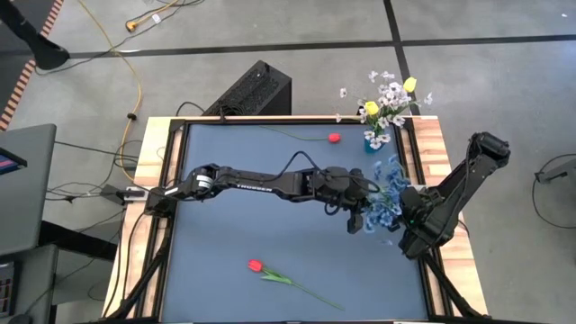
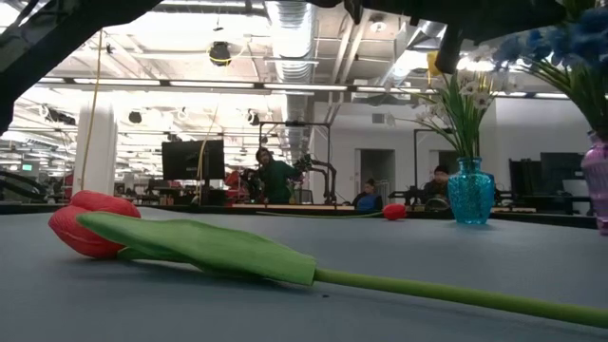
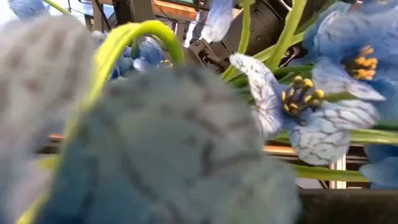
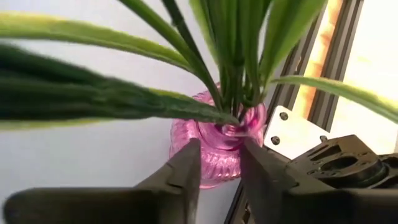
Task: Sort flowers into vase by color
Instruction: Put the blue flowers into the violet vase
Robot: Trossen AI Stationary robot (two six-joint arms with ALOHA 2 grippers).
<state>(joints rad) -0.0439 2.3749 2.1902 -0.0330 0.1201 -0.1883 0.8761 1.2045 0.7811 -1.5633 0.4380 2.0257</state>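
Note:
A bunch of blue flowers [image 1: 385,200] stands with its green stems in a pink glass vase [image 4: 217,171] near the table's right edge. My left gripper [image 1: 358,216] reaches across the table into these blooms; blue petals [image 3: 336,68] fill its wrist view and hide it. My right gripper [image 4: 219,146] is closing near the pink vase. A teal vase [image 1: 373,141] at the far right holds white sprays and yellow buds. One red tulip [image 1: 334,138] lies at the far edge. Another red tulip [image 1: 255,265] lies on its side near the front. My right gripper is over the pink vase with its fingers apart and does not hold it. Both fingers are in front of the vase. The fingers come slanting down from the table's right side. The vase stands upright on the table.
The wooden table rim and metal frame [image 4: 311,93] run close behind the pink vase. The near red tulip's long stem [image 2: 456,293] stretches across the front of the table. Both arms crowd the right side, while the blue mat [image 1: 234,225] left of them is open.

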